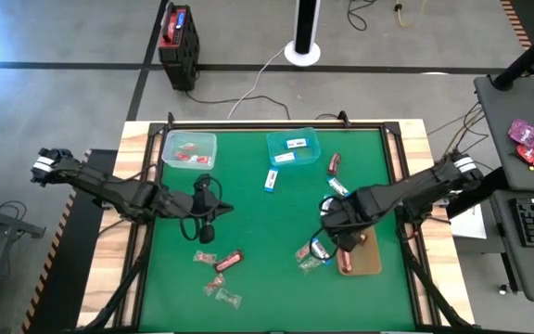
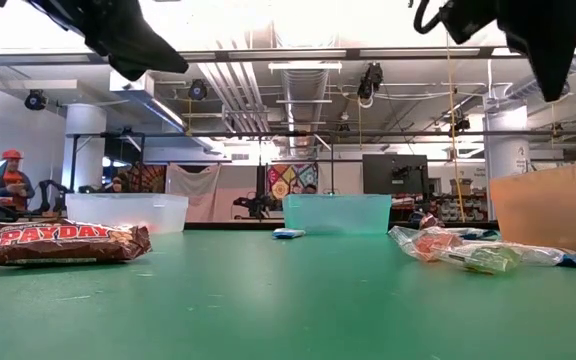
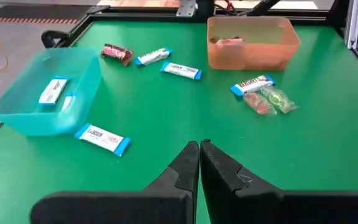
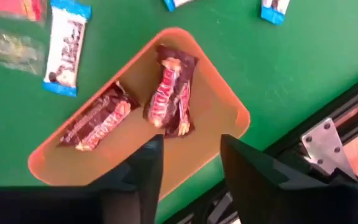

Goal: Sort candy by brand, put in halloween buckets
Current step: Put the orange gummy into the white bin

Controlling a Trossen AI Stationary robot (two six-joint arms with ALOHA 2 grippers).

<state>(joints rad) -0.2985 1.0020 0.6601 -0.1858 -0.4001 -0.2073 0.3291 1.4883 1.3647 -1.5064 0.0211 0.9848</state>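
Right gripper (image 4: 188, 155) over the amber tray (image 4: 229, 106), fingers apart, nothing between them. Three red-brown bars (image 4: 169, 93) lying in the tray, two of them overlapping. Left gripper (image 3: 199, 163) hovering mid-table, fingers pressed together, empty.

Sorted so far, judging by layout: white-and-blue packets in the teal bucket (image 1: 294, 146), red-pink sweets in the mint bucket (image 1: 189, 148).

Still loose on the mat:
- red-brown bar (image 1: 228, 262) near the front edge, left of centre, clear twists (image 1: 221, 289) around it
- white-and-blue packet (image 1: 271, 179) just in front of the teal bucket
- another bar (image 1: 334, 164) right of the teal bucket, a packet just beside it
- small cluster of packet plus twists (image 1: 310, 254) just left of the tray

Handling, as a judgement: all light, no weight concern. Bars fairly stiff, glossy wrapper likely slippery; grip across the short width at mid-length, not on the crimped ends. Packets flat and thin, low on the mat; pinch straight down over the middle. Twists soft and crinkly, film deforms; take the lumpy sweet body, not the twisted tails. Clustered pieces by the tray touching or overlapping, risk of lifting two at once.
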